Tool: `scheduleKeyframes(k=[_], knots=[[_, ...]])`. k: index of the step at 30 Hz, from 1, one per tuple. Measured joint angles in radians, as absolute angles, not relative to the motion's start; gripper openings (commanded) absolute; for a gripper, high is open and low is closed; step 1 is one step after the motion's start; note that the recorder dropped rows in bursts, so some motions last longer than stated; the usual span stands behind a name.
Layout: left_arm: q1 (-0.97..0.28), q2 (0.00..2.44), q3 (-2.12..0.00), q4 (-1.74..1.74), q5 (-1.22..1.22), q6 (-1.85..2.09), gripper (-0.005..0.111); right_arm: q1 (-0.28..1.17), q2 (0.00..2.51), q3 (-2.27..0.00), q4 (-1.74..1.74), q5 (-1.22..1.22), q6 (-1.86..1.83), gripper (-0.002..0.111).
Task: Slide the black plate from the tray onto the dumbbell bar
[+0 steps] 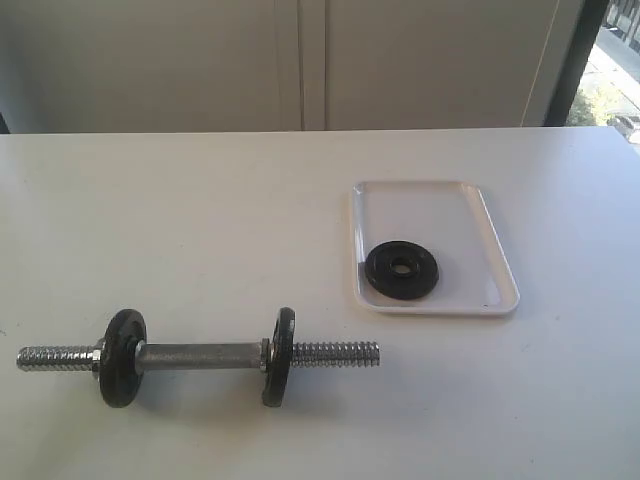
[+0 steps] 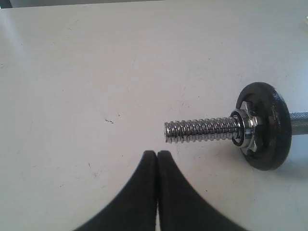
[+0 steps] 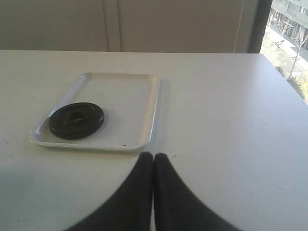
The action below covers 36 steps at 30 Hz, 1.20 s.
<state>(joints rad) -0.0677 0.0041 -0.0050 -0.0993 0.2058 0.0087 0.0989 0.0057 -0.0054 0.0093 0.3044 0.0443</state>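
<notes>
The black plate (image 1: pixel 402 270) lies flat in the near left corner of the white tray (image 1: pixel 470 215) at the table's right; the right wrist view shows the plate (image 3: pixel 76 120) and the tray (image 3: pixel 130 98) too. The dumbbell bar (image 1: pixel 200 356) lies on the table at the front left, with two black discs (image 1: pixel 122 356) on it and bare threaded ends. My left gripper (image 2: pixel 157 153) is shut and empty, above the table and well back from the bar. My right gripper (image 3: pixel 153 155) is shut and empty, high above the table and well back from the tray. Neither gripper appears in the exterior view.
The white table (image 1: pixel 200 220) carries only the tray and the dumbbell. A wall with pale panels (image 1: pixel 300 60) stands behind its far edge, and a window (image 1: pixel 610 70) is at the far right.
</notes>
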Motion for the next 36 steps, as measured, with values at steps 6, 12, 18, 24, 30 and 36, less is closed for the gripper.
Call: scheduleKeyframes(k=[6,12,18,24,30,36], knots=[[-0.068,0.004,-0.005,-0.099,0.206,0.009,0.000,0.099,0.006,-0.005,0.009,0.304,0.044,0.000],[-0.068,0.004,-0.005,-0.099,0.206,0.009,0.000,0.099,0.006,-0.005,0.009,0.304,0.044,0.000],[-0.068,0.004,-0.005,-0.078,0.206,0.015,0.000,0.099,0.006,-0.005,0.009,0.304,0.044,0.000],[-0.068,0.004,-0.005,-0.041,0.191,0.124,0.000,0.099,0.006,-0.005,0.009,0.304,0.044,0.000],[-0.068,0.004,-0.005,-0.037,-0.093,0.181,0.000,0.099,0.006,-0.005,0.009,0.304,0.044,0.000],[-0.068,0.004,-0.003,-0.040,-0.181,0.092,0.000,0.099,0.006,-0.005,0.009,0.304,0.044,0.000]])
